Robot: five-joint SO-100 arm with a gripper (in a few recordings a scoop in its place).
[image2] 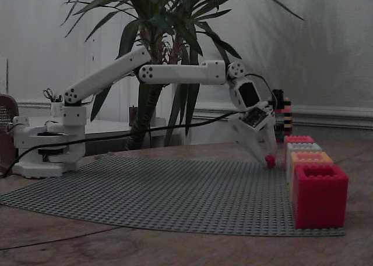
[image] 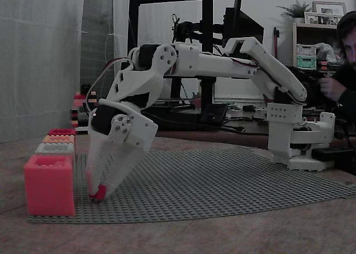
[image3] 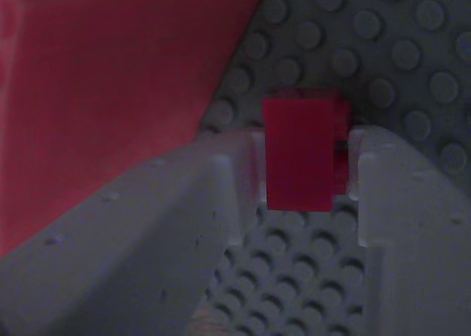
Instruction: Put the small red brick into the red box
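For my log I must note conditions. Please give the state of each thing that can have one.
gripper: jaws closed on the small red brick, tip down at the baseplate.
small red brick: held between the jaws, low on the grey baseplate.
red box: open top, upright on the baseplate, inside hidden.

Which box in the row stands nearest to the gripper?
The pink-coral box at the row's front end, beside the gripper; the grey, orange and red box stand farther behind.

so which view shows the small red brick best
The wrist view: the small red brick sits large and sharp between the gripper fingers. Both fixed views show just a tiny red speck at the fingertips.
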